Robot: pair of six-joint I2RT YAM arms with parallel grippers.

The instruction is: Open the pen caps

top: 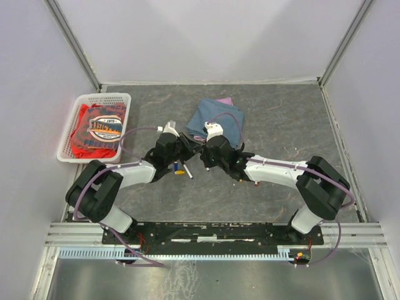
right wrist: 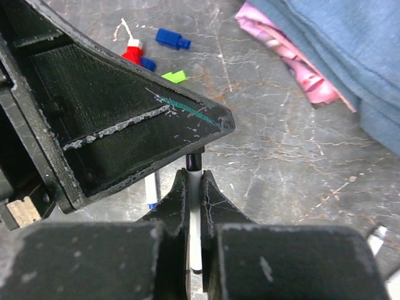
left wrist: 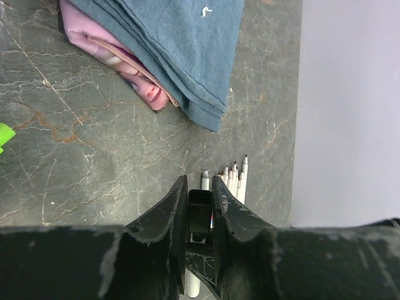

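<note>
My two grippers meet over the middle of the table. The left gripper [left wrist: 200, 184] is shut on a black pen cap [left wrist: 200, 212]. The right gripper [right wrist: 195, 178] is shut on the same pen's white barrel [right wrist: 195, 219], with the black cap [right wrist: 195, 161] poking out above its fingertips against the left gripper's finger [right wrist: 112, 112]. From above, the left gripper [top: 187, 152] and right gripper [top: 205, 155] stand tip to tip. Loose caps lie on the table: blue [right wrist: 172, 39], red [right wrist: 132, 53], green [right wrist: 174, 76]. Several uncapped pens [left wrist: 240, 178] lie side by side.
A folded blue cloth [top: 215, 122] over a pink one [left wrist: 134, 65] lies just behind the grippers. A white basket [top: 65, 147] holding a red garment stands at the far left. Another pen [right wrist: 150, 190] with a blue end lies under the grippers.
</note>
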